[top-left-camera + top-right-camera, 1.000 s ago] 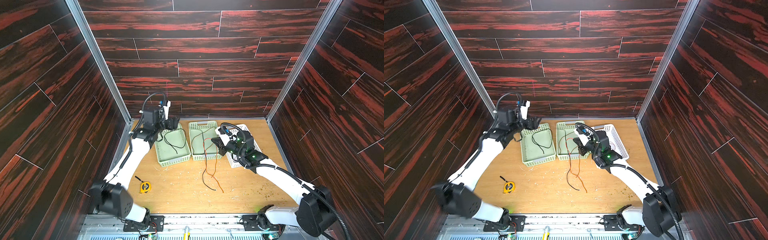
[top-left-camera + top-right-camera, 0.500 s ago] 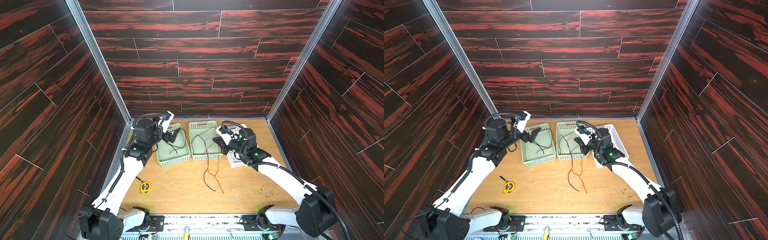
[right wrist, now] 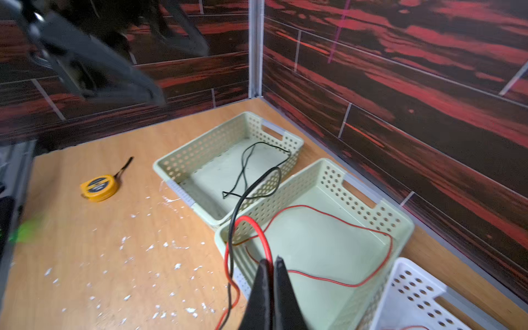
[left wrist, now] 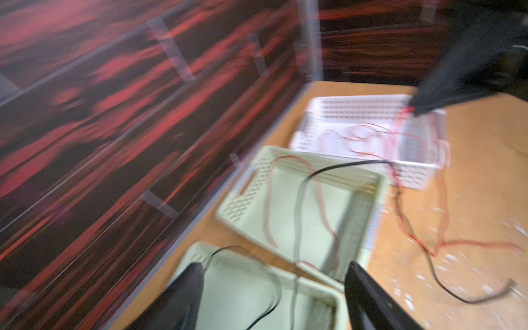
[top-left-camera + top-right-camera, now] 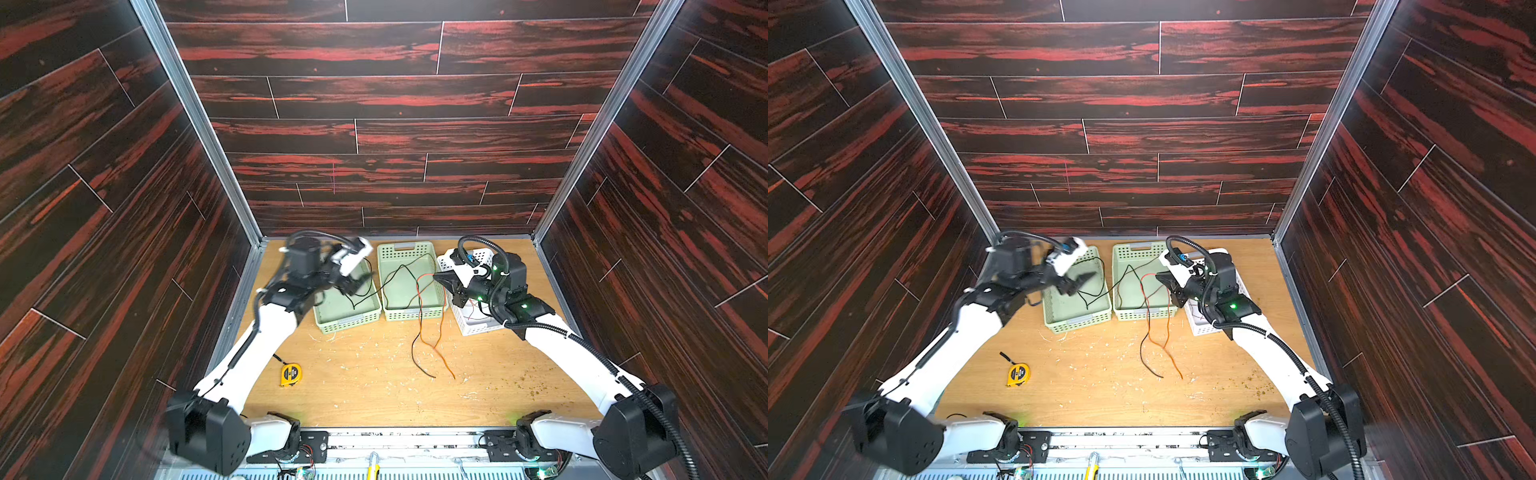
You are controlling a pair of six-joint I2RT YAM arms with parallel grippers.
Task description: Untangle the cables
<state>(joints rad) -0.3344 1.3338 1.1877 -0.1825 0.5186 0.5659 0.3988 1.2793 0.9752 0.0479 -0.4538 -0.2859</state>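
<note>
The right pincer (image 3: 270,261) is pressed together on the red cable (image 3: 305,206). That cable loops through the middle green basket (image 5: 411,314) and trails over its front rim onto the desk (image 5: 374,395). The left pincer (image 4: 274,285), blurred, has its jaws apart above the left green basket (image 5: 348,323). The black cable (image 3: 274,148) lies coiled in that basket just below the pincer and crosses the rim into the middle basket, toward the right pincer.

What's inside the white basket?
Thin red cables lie in the white basket. The right gripper, pinching a red cable, hides one corner.
</note>
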